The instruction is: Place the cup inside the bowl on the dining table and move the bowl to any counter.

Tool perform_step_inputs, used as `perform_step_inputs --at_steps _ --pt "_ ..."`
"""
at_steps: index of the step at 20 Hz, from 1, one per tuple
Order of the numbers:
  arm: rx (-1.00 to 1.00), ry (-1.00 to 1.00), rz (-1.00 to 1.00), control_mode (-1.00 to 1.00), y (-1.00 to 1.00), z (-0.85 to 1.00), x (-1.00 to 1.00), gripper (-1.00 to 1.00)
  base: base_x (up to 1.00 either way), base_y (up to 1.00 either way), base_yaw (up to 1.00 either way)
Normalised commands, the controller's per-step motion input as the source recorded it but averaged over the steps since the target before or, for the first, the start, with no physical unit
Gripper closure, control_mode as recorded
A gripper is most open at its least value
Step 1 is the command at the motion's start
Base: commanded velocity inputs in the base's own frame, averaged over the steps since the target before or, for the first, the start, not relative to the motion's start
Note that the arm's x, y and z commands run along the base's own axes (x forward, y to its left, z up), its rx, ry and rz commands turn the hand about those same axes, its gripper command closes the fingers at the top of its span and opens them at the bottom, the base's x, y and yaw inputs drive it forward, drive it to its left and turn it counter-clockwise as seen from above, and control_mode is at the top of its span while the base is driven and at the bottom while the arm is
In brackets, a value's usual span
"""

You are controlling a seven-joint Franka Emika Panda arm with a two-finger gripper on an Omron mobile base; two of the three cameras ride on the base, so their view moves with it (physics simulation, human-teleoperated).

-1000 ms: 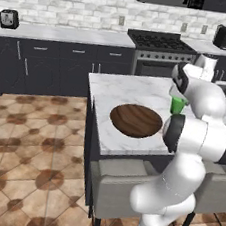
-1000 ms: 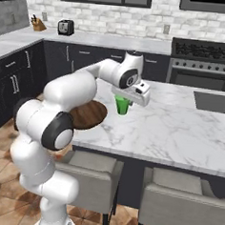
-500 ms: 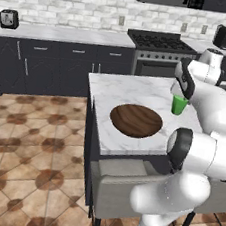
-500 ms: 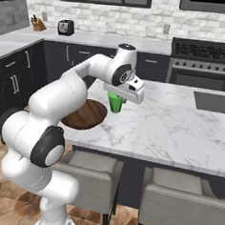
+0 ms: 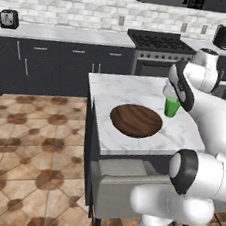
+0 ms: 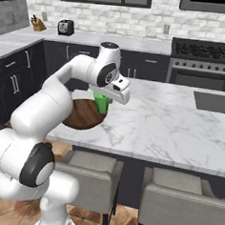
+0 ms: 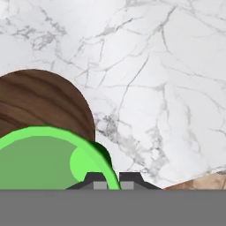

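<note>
Item: cup (image 5: 171, 107). Small tumbler, bright green, plain, tapered toward the base, no handle; much narrower than the bowl. In the hand view its rim (image 7: 53, 134) reads as a thick green arc around a paler green inside. Location: directly under the tool (image 7: 108, 180), whose two dark tips pinch the rim wall, one inside and one outside. Tool clenched on the cup. In the side views the cup hangs below the white hand, lifted clear of the desk (image 5: 138, 90).

Item: bowl (image 5: 135, 120). Wide, shallow, round, dark brown wood with visible grain bands. Location: resting on the desk just beside and below the tool; in the right base view (image 6: 85, 114) the cup overlaps its far edge.

Item: desk. White marble top with grey veins, plain dark sides; lies beneath the tool.
</note>
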Motion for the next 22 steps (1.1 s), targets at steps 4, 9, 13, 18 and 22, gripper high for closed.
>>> perform_step_inputs --at_steps 4,9,13,18,22 --pt "-0.04 -0.04 0.0 -1.0 0.74 0.0 0.0 1.0 0.0 0.0 0.0" --pt "-0.03 -0.04 0.0 -1.0 0.65 0.0 0.0 1.0 0.0 0.0 0.0" --pt "0.0 -0.01 -0.01 -1.0 0.39 0.0 0.01 1.0 0.0 0.0 0.0" --pt "0.0 0.0 -0.03 -1.0 0.15 0.0 0.13 1.0 0.0 0.0 0.0" --pt "0.03 0.0 -0.05 -1.0 0.1 0.0 0.19 1.0 0.0 0.0 0.0"
